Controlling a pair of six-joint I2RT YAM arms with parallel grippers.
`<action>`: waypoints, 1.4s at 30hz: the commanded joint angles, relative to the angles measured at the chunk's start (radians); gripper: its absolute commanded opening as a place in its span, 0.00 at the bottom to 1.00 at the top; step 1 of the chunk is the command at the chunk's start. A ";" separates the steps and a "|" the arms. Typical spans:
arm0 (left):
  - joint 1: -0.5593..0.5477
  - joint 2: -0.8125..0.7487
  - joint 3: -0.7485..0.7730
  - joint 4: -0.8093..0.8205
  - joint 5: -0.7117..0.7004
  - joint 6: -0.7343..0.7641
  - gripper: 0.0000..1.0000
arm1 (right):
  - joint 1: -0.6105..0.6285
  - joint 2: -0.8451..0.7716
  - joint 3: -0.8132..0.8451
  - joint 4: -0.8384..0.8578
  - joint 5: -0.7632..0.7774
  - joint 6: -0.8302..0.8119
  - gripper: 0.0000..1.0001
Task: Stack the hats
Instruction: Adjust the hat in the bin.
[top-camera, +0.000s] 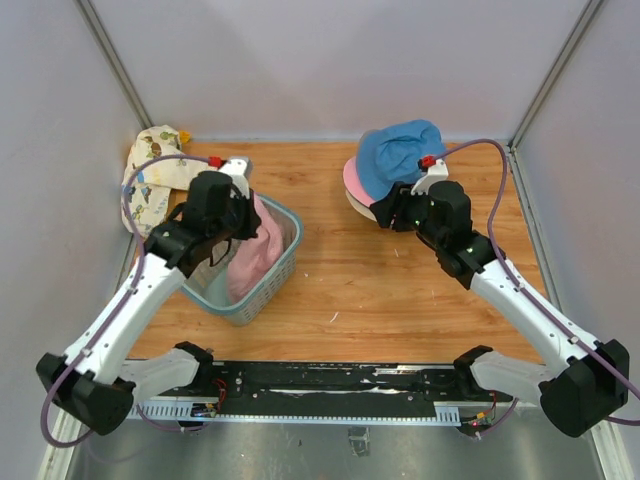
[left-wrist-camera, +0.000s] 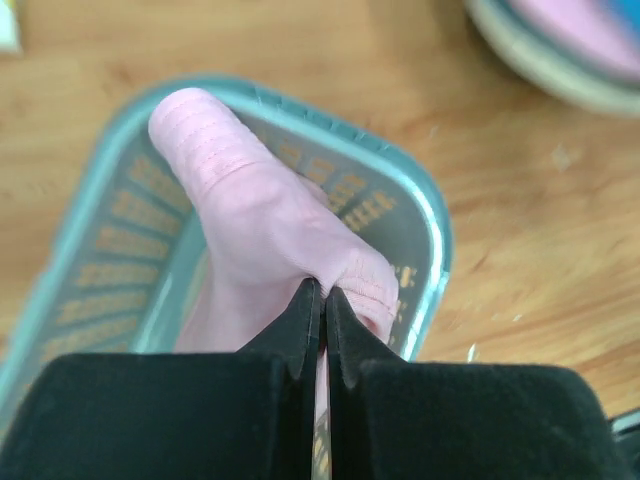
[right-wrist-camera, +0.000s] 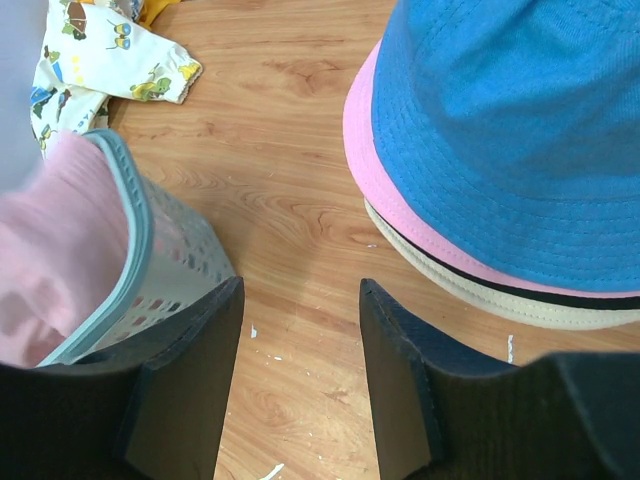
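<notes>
A pink hat (left-wrist-camera: 250, 210) hangs bunched over the basket (left-wrist-camera: 435, 250), and my left gripper (left-wrist-camera: 323, 290) is shut on a fold of it. In the top view this hat (top-camera: 258, 250) rises from the basket (top-camera: 262, 305) at the left. At the back right lies a stack of hats: a blue hat (top-camera: 400, 150) on top, a pink brim (top-camera: 355, 180) under it, and a cream brim (top-camera: 360, 207) lowest. My right gripper (right-wrist-camera: 300, 285) is open over bare wood just left of the stack, with the blue hat (right-wrist-camera: 500, 120) above its right finger and nothing between its fingers.
A cream cloth with cartoon prints (top-camera: 155, 180) lies crumpled at the back left corner, behind the basket. Grey walls close in the wooden table on three sides. Bare wood (top-camera: 340, 270) separates the basket from the stack.
</notes>
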 joint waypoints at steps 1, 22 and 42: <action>-0.006 -0.093 0.145 -0.010 -0.093 -0.006 0.01 | 0.015 -0.016 0.041 0.003 -0.003 -0.015 0.51; -0.006 -0.056 0.521 0.043 0.284 -0.115 0.01 | 0.054 -0.083 -0.017 0.282 -0.288 0.057 0.61; -0.006 -0.090 0.390 0.401 0.479 -0.349 0.01 | 0.076 -0.191 -0.110 0.293 -0.282 0.024 0.72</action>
